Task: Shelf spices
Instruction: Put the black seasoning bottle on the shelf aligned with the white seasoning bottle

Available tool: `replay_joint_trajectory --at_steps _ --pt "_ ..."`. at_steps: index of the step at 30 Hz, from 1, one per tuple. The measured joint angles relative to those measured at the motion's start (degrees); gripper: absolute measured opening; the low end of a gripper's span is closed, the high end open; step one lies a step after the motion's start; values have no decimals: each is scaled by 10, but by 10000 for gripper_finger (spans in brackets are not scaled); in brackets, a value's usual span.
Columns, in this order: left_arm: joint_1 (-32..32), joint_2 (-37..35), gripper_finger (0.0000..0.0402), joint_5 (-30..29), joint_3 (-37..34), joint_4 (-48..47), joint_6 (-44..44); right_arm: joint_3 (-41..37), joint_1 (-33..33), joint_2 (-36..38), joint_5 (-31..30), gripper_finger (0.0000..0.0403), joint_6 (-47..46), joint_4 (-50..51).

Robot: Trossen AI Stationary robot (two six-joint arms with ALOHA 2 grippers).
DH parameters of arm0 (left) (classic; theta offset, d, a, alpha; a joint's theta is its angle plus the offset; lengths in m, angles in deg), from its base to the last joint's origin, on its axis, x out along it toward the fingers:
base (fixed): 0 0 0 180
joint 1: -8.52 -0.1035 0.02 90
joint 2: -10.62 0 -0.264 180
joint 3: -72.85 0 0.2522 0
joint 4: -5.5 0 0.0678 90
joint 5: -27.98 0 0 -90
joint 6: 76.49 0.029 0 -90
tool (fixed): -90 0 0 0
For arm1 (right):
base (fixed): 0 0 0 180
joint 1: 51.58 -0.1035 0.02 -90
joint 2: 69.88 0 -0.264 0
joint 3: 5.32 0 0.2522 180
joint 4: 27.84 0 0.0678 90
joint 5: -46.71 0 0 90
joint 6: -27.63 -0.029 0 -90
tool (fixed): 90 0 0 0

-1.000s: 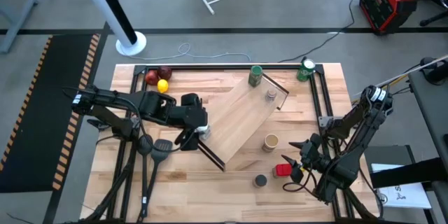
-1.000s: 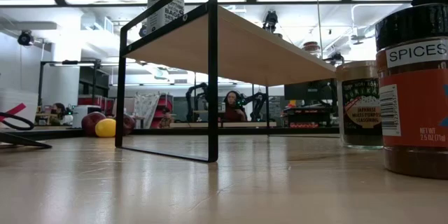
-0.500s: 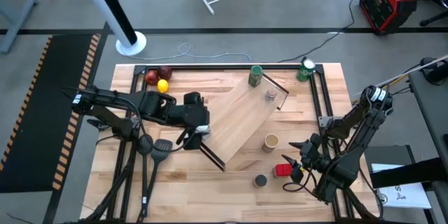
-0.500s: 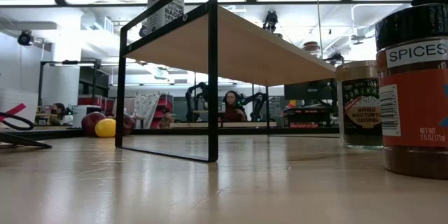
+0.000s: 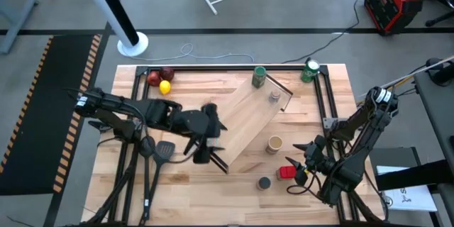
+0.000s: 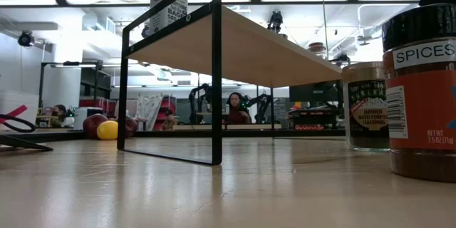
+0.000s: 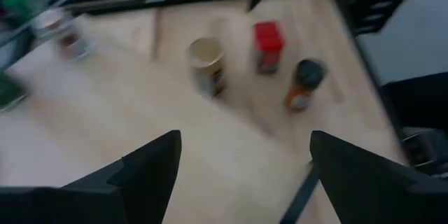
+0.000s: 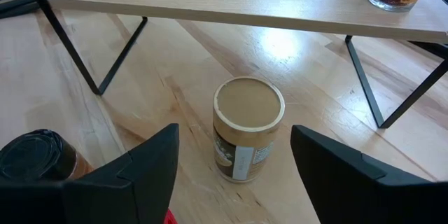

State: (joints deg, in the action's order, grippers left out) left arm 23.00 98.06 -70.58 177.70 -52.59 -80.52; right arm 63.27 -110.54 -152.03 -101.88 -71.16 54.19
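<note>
Six spice jars are out. The left tool (image 5: 207, 144), fingers apart and empty, hangs over the shelf (image 5: 245, 124), a slanted light-wood rack carrying the white-topped jar (image 6: 167, 3), green-topped jar (image 5: 259, 77) and silvery-topped jar (image 5: 274, 97). The tan-topped jar (image 5: 274, 144), black-topped jar (image 5: 264, 183) and red-topped jar (image 5: 285, 172) stand on the worktop (image 5: 177, 184). The right tool (image 5: 303, 169), fingers apart, waits beside the red one.

High view looks straight down; low view sits at tabletop level; both wrist views, looking forward, share the tan-topped jar (image 8: 248, 127).
</note>
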Motion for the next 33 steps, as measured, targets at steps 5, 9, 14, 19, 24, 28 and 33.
replay_joint_trajectory --at_steps 5,9,14,19,24,28,33 --pt "20 45 304 34 0 58 -11 0 0 0 0 244 -1 0" --pt "36 87 304 66 0 106 -9 0 0 0 0 245 -1 0" --pt "51 136 304 93 25 137 -3 0 0 0 0 254 -1 0" --pt "66 200 295 93 128 99 17 0 0 0 0 259 0 0" --pt "70 289 285 92 277 -15 34 0 0 0 0 251 -1 0" --pt "68 356 284 89 377 -81 35 0 0 0 0 246 -2 0" --pt "67 421 294 90 439 -111 22 0 0 0 0 248 3 0"
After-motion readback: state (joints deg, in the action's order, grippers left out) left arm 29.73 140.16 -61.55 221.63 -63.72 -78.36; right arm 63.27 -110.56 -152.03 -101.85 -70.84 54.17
